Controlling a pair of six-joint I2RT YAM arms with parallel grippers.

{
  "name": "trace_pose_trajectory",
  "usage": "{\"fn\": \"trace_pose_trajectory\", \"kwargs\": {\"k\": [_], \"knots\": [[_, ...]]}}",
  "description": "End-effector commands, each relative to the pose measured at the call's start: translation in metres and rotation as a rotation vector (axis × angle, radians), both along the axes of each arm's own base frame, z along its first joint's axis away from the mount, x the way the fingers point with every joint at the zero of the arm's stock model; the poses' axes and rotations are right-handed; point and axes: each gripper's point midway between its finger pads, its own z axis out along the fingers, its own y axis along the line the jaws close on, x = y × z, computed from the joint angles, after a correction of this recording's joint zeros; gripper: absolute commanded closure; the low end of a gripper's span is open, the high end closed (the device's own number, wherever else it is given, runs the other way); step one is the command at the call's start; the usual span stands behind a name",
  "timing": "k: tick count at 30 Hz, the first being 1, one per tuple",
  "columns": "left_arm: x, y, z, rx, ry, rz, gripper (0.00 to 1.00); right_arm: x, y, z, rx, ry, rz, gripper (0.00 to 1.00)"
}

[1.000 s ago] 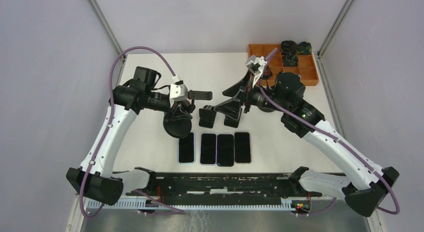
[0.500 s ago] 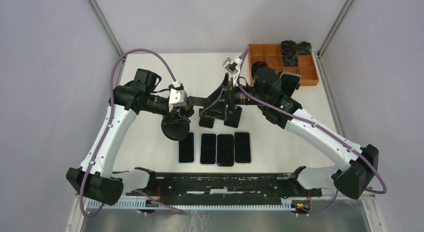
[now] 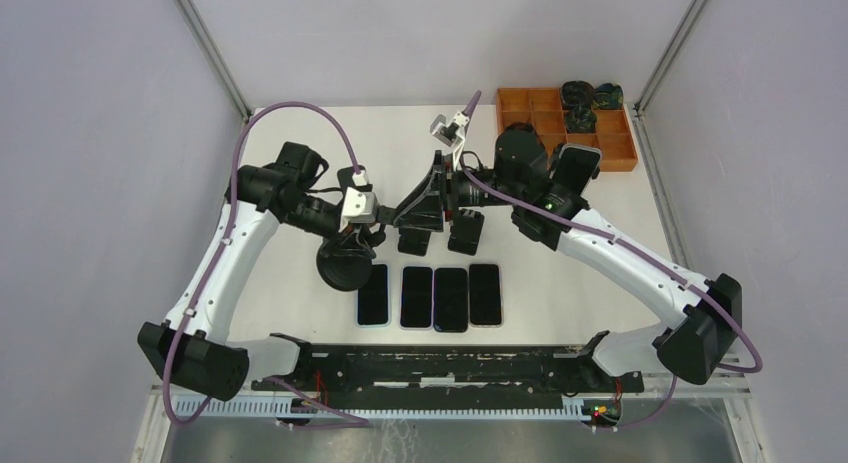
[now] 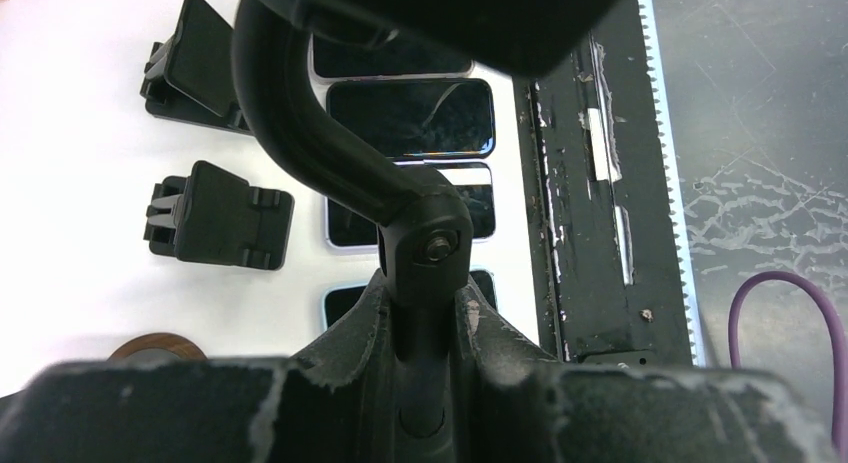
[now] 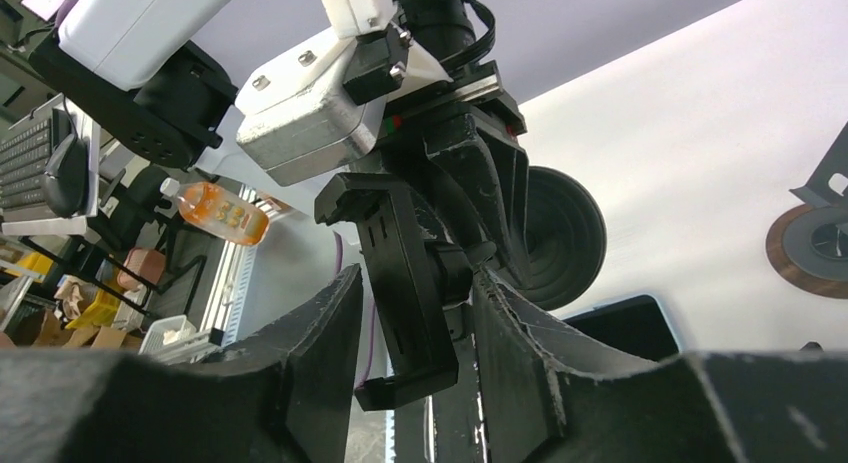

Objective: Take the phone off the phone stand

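The phone stand, black with a round suction base (image 3: 343,266), is lifted off the table. My left gripper (image 3: 366,223) is shut on its curved arm (image 4: 330,153), the fingers (image 4: 350,333) pressing just below the pivot screw. At the top of the stand the black clamp cradle (image 5: 405,273) sits between the jaws of my right gripper (image 5: 415,323). Its right jaw touches the joint behind the cradle. A gap remains at the left jaw. No phone sits in the cradle. Several phones (image 3: 430,296) lie flat in a row below the stand.
Two loose black cradles (image 3: 414,238) (image 3: 465,233) lie just behind the phone row. An orange compartment tray (image 3: 610,133) with dark items stands at the back right. A black rail (image 3: 440,368) runs along the near table edge.
My right arm has swung left to the stand's head and its jaws have narrowed around the cradle. My left arm has shifted the stand slightly nearer.
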Motion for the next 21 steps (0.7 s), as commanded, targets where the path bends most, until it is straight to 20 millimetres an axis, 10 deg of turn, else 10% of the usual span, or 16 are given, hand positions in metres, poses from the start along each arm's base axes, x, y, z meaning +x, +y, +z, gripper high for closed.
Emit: {"fn": "trace_pose_trajectory", "kwargs": {"k": [1,9,13,15,21], "knots": [[0.008,-0.006,0.023,-0.062,-0.1,-0.014,0.98,-0.013,-0.001,0.019,0.027,-0.06,0.059,0.47],[0.01,-0.007,0.027,-0.069,-0.113,-0.006,0.98,-0.011,-0.002,0.011,-0.02,-0.075,0.052,0.43],[0.01,-0.007,0.027,-0.069,-0.113,-0.002,0.98,-0.005,-0.001,0.022,0.009,-0.097,0.015,0.81],[0.013,-0.008,0.028,-0.072,-0.104,0.026,0.81,-0.003,-0.002,0.027,0.022,-0.108,-0.007,1.0],[0.025,-0.012,0.045,-0.115,-0.108,0.119,0.11,0.013,-0.004,0.061,0.086,-0.186,-0.086,1.0]]}}
